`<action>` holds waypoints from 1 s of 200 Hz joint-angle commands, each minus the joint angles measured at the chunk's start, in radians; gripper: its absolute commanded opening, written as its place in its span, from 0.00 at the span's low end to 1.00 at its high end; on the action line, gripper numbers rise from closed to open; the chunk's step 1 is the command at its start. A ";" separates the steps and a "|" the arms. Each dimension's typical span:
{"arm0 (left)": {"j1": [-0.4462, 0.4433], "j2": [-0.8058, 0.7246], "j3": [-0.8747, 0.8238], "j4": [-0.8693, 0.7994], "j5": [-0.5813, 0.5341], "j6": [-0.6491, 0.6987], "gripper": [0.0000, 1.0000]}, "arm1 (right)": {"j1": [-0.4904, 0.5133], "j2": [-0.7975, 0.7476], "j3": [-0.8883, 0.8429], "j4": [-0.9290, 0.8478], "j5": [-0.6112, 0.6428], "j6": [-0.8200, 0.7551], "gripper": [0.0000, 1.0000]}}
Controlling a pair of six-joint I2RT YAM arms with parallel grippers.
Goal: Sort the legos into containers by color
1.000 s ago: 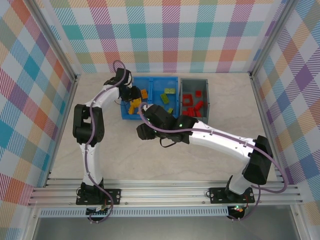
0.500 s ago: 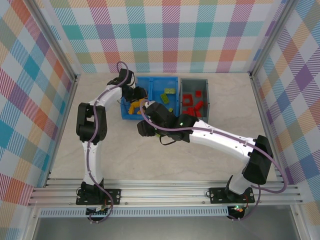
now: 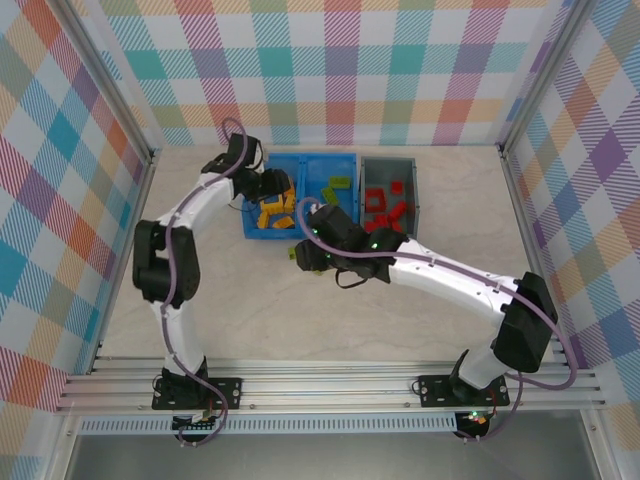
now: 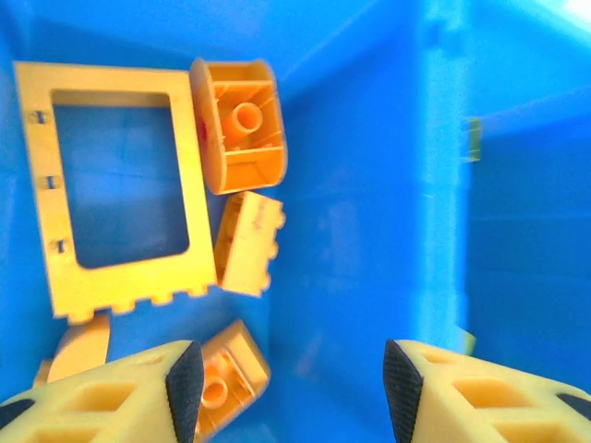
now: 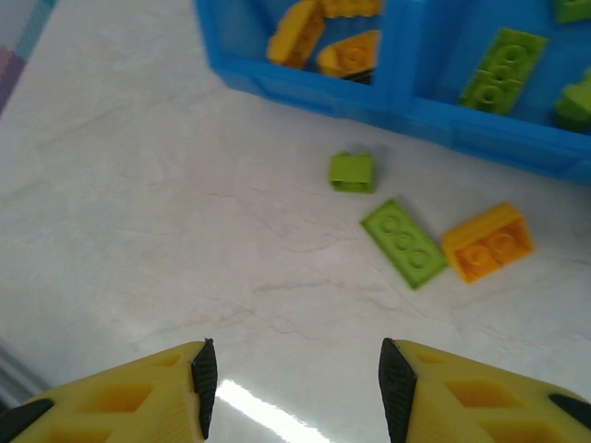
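Yellow plastic bricks (image 4: pixel 238 129) lay in the bright blue plastic bin (image 4: pixel 369 185), my left tool (image 4: pixel 291 378) released above them. My released right tool (image 5: pixel 294 374), I judged, should next take the flat lime brick (image 5: pixel 404 243) just outside it.

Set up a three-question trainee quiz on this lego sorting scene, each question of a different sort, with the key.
1. True or false: the yellow window frame lies on the table, outside the bins.
2. Multiple choice: how many loose bricks lie on the table in front of the blue bin in the right wrist view? A one, B three, C six.
3. Short answer: the left gripper hangs with its jaws apart over bricks of which colour?

Key: 1 false, the window frame lies in the blue bin. 2 B, two green and one orange. 3 yellow, the yellow bricks in the blue bin.
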 commanded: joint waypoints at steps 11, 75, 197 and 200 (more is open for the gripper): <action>-0.071 -0.287 -0.159 0.033 -0.075 -0.011 0.56 | -0.041 -0.028 -0.031 -0.038 0.022 0.112 0.53; -0.248 -0.911 -0.624 -0.038 -0.260 -0.161 0.56 | -0.041 0.179 0.093 -0.035 -0.020 0.049 0.58; -0.284 -1.591 -0.829 -0.370 -0.402 -0.276 0.60 | -0.032 0.646 0.463 -0.128 0.075 -0.124 0.72; -0.284 -1.591 -0.828 -0.371 -0.400 -0.276 0.60 | -0.032 0.653 0.470 -0.131 0.077 -0.124 0.72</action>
